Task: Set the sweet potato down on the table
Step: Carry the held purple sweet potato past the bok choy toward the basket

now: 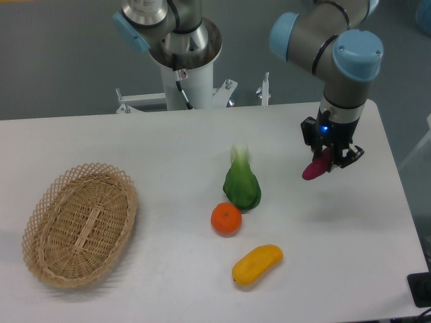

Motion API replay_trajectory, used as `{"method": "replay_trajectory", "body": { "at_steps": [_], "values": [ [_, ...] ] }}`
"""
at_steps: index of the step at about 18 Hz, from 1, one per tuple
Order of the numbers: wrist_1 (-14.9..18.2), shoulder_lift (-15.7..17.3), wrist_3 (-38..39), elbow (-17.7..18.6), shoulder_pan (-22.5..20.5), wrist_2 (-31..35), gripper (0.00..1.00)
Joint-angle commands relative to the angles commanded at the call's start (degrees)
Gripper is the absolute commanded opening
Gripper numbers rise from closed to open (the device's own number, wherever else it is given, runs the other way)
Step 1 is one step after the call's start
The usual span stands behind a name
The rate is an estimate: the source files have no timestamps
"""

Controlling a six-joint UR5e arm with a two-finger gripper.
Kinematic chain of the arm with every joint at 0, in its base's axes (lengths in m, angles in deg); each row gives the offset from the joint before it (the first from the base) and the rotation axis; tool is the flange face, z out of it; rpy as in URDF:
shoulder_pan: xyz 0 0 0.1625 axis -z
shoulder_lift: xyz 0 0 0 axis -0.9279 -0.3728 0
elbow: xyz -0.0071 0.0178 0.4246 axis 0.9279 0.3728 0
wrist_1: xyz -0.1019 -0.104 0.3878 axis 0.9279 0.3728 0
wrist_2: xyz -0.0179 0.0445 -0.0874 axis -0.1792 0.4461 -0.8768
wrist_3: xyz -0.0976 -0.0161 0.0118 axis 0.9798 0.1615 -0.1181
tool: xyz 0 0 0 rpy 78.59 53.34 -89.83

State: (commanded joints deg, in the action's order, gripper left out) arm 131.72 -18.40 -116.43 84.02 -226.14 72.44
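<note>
White worktop [168,148] fills the scene beneath a grey backdrop, where a UR5e arm holds its end effector [328,160] over the right-hand side, fingers closed narrowly on the sweet potato [315,167]. The magenta vegetable hangs tilted, its lower tip jutting out to the left below the fingers, apparently clear of the surface, with a faint shadow lying on the bare worktop below and to the right of it.

Well to the left sit a green leafy vegetable [242,185], a round orange [225,219] just beside it and a yellow oblong fruit [257,264] nearer the front edge; a woven wicker basket [79,225] rests at the far left, apart from everything else.

Risk, judged from this position, lies mainly in the release. Letting go while the sweet potato is still above the surface could send the smooth, tapered body bouncing or rolling, and the worktop's right edge is not far away. Because the grip appears to fall near one end rather than the middle, the vegetable may pivot or slip during descent. Coming down too far could press the projecting tip into the worktop and lever it out of the fingers. The neighbouring produce seems distant enough to pose little hazard.
</note>
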Motion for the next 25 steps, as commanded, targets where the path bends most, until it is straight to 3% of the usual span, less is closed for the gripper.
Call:
{"method": "replay_trajectory", "body": {
  "at_steps": [11, 23, 25],
  "values": [
    [0.0, -0.3, 1.1, 0.4, 0.6, 0.2, 0.02],
    [-1.1, -2.2, 13.9, 1.1, 12.3, 0.3, 0.02],
    [-1.3, -1.8, 15.9, 2.9, 14.9, 0.3, 0.02]
  ]
}}
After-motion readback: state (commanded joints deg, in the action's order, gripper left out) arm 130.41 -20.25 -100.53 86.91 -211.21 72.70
